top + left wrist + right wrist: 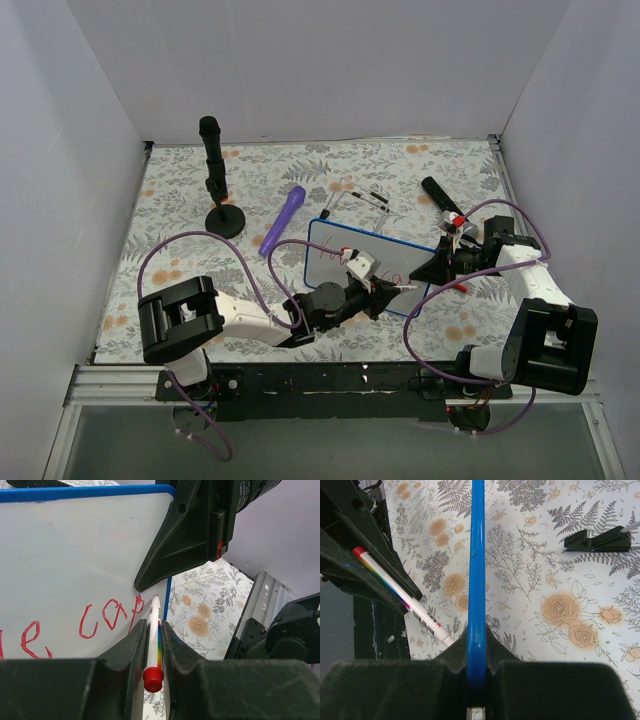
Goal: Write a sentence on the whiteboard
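Observation:
The whiteboard (345, 243) with a thin blue rim lies mid-table, tilted. Red handwritten script (102, 620) runs across it, ending in "cap" near the right edge. My left gripper (152, 635) is shut on a white marker (154, 640) with a rainbow stripe and red end cap; its tip touches the board by the last letter. My right gripper (476, 645) is shut on the board's blue rim (477, 580), seen edge-on, at the board's right side (440, 265). The marker also shows in the right wrist view (405, 600).
A black stand with a tall post (215, 185) is at the back left. A purple pen-like object (283, 220) lies left of the board. A black clip (600, 539) and small black items (440, 195) lie behind the board on the floral cloth.

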`<state>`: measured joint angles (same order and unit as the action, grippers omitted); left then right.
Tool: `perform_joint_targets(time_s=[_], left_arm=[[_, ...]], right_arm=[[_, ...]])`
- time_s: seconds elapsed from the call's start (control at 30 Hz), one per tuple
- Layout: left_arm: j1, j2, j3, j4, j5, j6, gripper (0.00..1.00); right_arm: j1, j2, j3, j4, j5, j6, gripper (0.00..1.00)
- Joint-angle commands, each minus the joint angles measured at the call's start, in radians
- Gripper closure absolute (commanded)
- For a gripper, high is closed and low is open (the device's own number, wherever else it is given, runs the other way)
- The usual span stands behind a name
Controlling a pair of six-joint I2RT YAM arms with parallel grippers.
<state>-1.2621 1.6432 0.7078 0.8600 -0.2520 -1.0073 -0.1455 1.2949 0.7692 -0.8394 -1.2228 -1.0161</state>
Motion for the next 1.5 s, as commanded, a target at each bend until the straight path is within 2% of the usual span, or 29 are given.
perform_joint_targets(time_s=[0.0,0.8,1.47], left_arm=[[-0.003,-0.034,0.021,-0.024,-0.061,0.036,1.00],[0.000,-0.097,-0.048,-0.041,-0.096,0.049,1.00],[0.001,-0.036,-0.007,-0.053,-0.006,0.035,1.00]], right_arm=[[0.000,-0.029,0.022,-0.024,-0.067,-0.009,0.99],[0.001,-0.026,0.021,-0.021,-0.066,-0.006,0.99],[0.000,-0.028,0.019,-0.021,-0.064,-0.006,0.99]])
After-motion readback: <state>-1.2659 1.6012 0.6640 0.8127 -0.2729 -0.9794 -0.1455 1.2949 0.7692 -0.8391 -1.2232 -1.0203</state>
